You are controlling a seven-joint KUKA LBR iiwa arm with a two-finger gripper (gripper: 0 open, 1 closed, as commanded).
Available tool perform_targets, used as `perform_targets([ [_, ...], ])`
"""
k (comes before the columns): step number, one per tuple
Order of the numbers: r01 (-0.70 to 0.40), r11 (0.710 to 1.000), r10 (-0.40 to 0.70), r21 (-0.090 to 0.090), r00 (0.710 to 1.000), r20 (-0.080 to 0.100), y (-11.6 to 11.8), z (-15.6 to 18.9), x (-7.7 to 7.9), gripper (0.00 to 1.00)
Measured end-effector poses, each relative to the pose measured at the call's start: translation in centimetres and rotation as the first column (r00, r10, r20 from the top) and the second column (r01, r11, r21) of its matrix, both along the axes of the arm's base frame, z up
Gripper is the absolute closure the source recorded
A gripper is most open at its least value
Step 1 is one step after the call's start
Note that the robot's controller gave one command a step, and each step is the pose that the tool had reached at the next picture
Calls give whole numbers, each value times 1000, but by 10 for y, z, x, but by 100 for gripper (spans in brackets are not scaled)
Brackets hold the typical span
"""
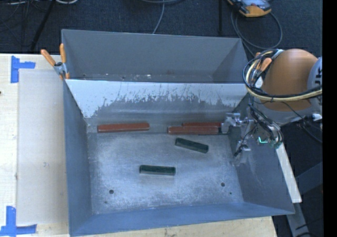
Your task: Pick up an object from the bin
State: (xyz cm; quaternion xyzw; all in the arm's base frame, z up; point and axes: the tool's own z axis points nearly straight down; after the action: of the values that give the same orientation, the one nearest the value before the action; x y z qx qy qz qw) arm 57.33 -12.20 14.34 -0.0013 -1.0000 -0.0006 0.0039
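My gripper [240, 143] hangs low at the bin's right side, close to the sloping right wall, with nothing seen in it. The nearest thing is a reddish-brown bar [195, 128] lying along the back of the floor, its right end just left of the gripper. A short dark green bar [191, 146] lies slightly tilted below that bar, a little left of the gripper. A second dark green bar [157, 170] rests flat near the middle of the floor, farther off.
Another reddish-brown bar [123, 127] lies along the back of the floor at the left. The arm, with its orange dome and cables, comes in over the bin's right rim.
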Motion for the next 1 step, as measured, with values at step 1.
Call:
perform_targets([
  [1,145,989,-145,1,989,-2,76,-75,11,0],
])
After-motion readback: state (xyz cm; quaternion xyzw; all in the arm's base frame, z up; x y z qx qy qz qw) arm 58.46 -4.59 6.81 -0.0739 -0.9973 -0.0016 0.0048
